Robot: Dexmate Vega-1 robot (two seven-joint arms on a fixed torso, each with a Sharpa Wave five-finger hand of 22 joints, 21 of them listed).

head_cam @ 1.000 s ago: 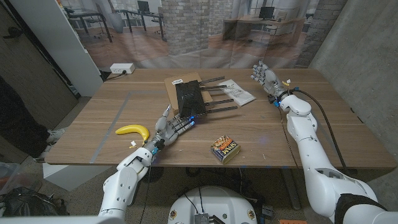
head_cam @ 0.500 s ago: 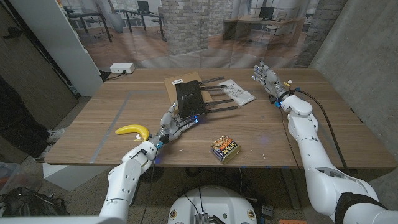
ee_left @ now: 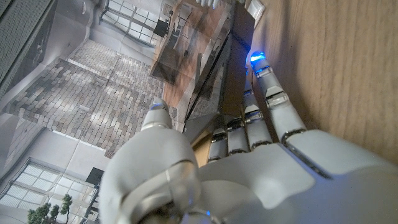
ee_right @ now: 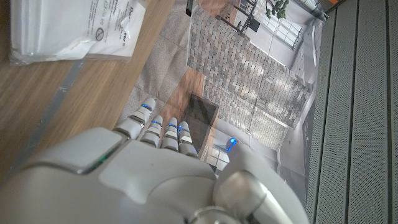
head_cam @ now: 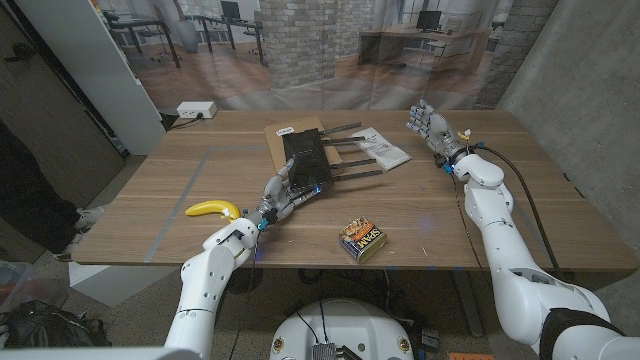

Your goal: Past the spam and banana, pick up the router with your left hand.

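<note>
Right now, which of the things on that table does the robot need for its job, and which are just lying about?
Job:
black flat router with antennas
left robot hand

Lying about:
yellow banana
small spam tin
brown cardboard sheet
white plastic-wrapped leaflet
white power strip

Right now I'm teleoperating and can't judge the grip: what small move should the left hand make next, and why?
Probably ease the left hand a little further forward and close its fingers around the router. Its fingertips already reach the router's near edge, but nothing is gripped yet, and the banana and spam lie behind the hand.
</note>
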